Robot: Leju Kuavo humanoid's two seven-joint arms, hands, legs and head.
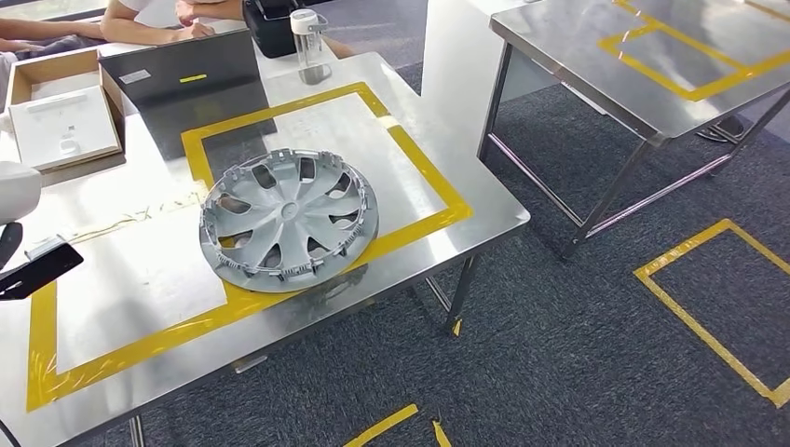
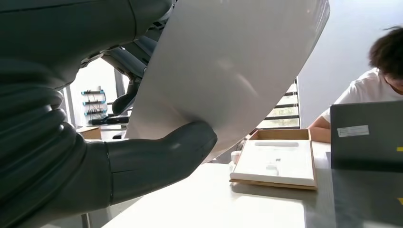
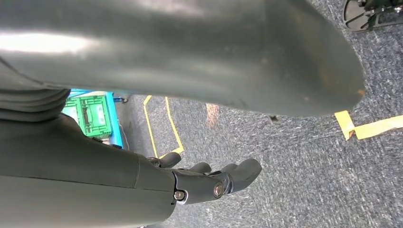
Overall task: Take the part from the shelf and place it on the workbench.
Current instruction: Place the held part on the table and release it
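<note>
I am looking down on the workbench [image 1: 438, 130], a steel table with a yellow tape rectangle [image 1: 410, 149] marked on it. The part, a silver hubcap [image 1: 287, 220], is lying inside that rectangle, its lower edge overlapping the tape at the near side. It is round, so it has no long axis; it is resting flat, its spoked face pointing up and toward me. A second steel table [image 1: 643, 65] is standing well apart on the right, across grey carpet.

Behind the hubcap a dark laptop [image 1: 191, 79] is sitting, with an open box [image 1: 61, 116] beside it and a clear bottle [image 1: 307, 42] farther back. My left wrist camera is showing that laptop and box from low at table height, with a person [image 2: 375, 85] in a white shirt leaning behind them.

My left hand [image 2: 157, 161] is showing a thick thumb against a pale curved cover; whether its fingers are spread I cannot tell. My right hand [image 3: 209, 180] is hanging over carpet, fingers spread open and holding nothing.
</note>
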